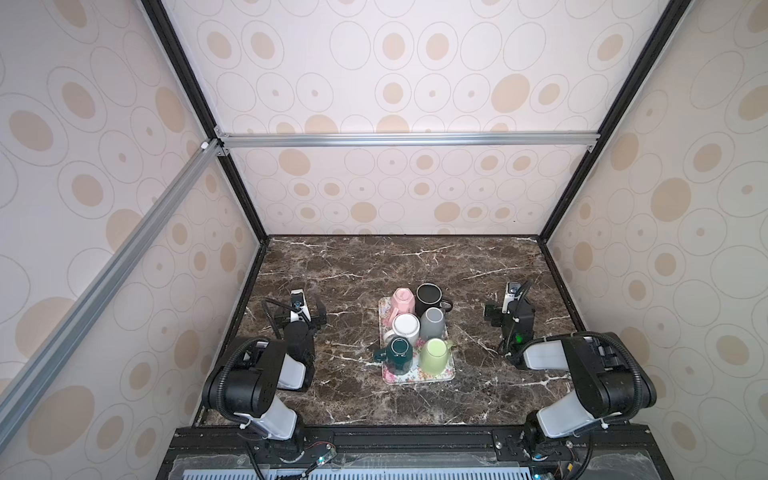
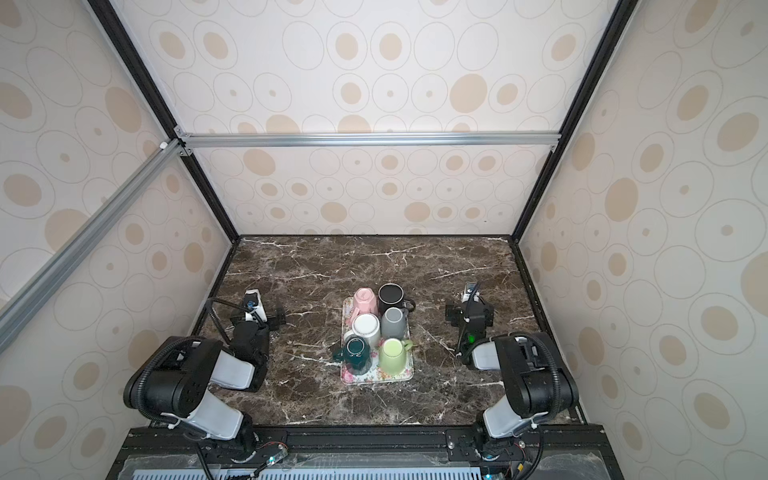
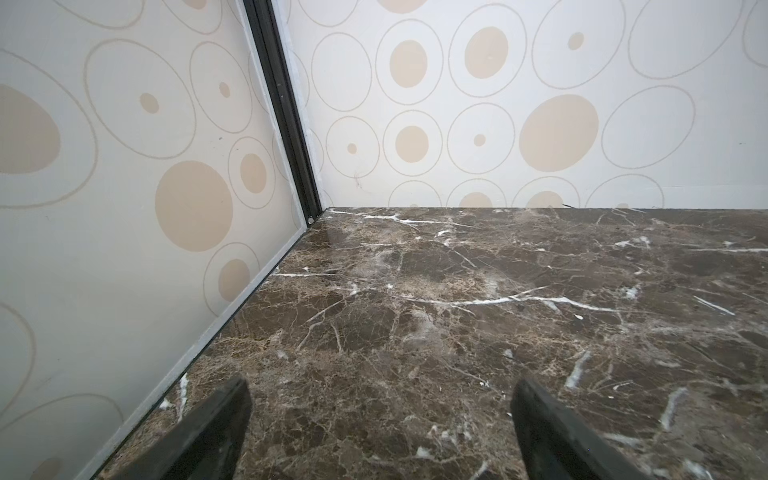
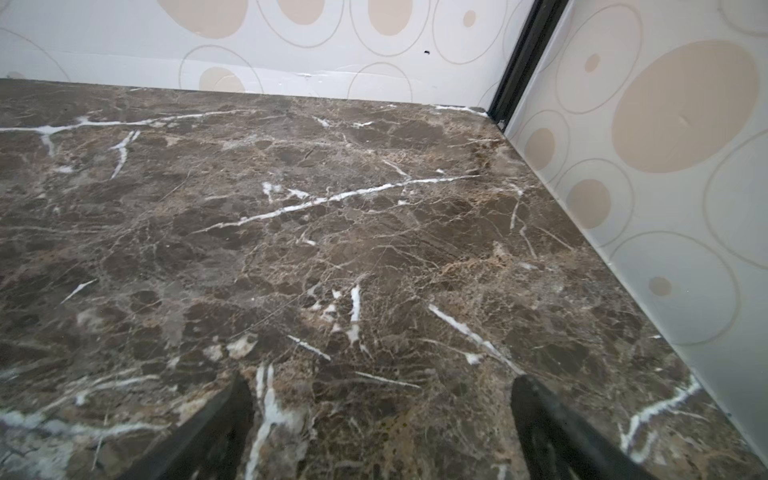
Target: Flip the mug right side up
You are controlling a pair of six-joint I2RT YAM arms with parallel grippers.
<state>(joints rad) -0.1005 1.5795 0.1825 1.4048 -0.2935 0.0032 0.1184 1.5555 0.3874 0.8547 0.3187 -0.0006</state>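
The left gripper [image 1: 300, 319] sat low over the brown marble table [image 1: 353, 270] in both top views, jaws spread wide and holding nothing. It was well to the left of a flowered tray [image 1: 415, 379]. The right gripper [image 1: 505, 318] sat on the opposite side of the tray, just as wide open and just as empty.

Six mugs crowded the tray in two rows of three. At the far end were a pink mug [image 1: 402, 300] and a black mug [image 1: 430, 296]. A white mug [image 1: 406, 328] and a grey mug [image 1: 433, 323] stood in the middle. A dark green mug [image 1: 399, 353] and a light green mug [image 1: 434, 355] were nearest the arms. The black one stood mouth up, its dark inside showing. The other five showed flat bases on top, so they looked to be standing upside down (the grey one was the hardest to judge). Neither gripper touched any mug.

In the left wrist view, the two dark fingers [image 3: 208, 436] stood far apart over bare marble, facing a corner of the patterned walls. No mug showed there.

In the right wrist view, the fingers [image 4: 552, 436] were equally far apart above the veined table, with the other far corner ahead and no tray in sight.
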